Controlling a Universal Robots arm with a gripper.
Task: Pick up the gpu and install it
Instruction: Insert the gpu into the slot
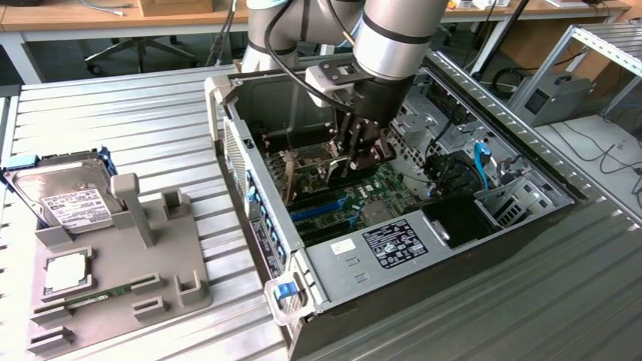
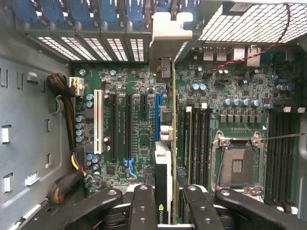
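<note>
Black gripper (image 2: pixel 168 213) jaws stand partly closed, clamping the gpu (image 2: pixel 163 167) edge-on inside the computer case (image 1: pixel 233 143), close above the motherboard (image 2: pixel 240 96) by a blue slot (image 2: pixel 158 115). Installing looks to be the step in hand; seating calls for the card's edge square to a slot, bracket (image 2: pixel 168 36) at the rear wall. Farther off, a grey tray (image 1: pixel 171 256) holds a hard drive (image 1: pixel 65 199) and memory stick (image 1: pixel 101 295).

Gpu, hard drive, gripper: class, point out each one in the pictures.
gpu (image 2: pixel 164 158), wrist view, on its pale edge, seen end-on.
hard drive (image 1: pixel 68 201), exterior view, on its white label.
gripper (image 1: pixel 361 162), exterior view, midway between its fingertips.
</note>
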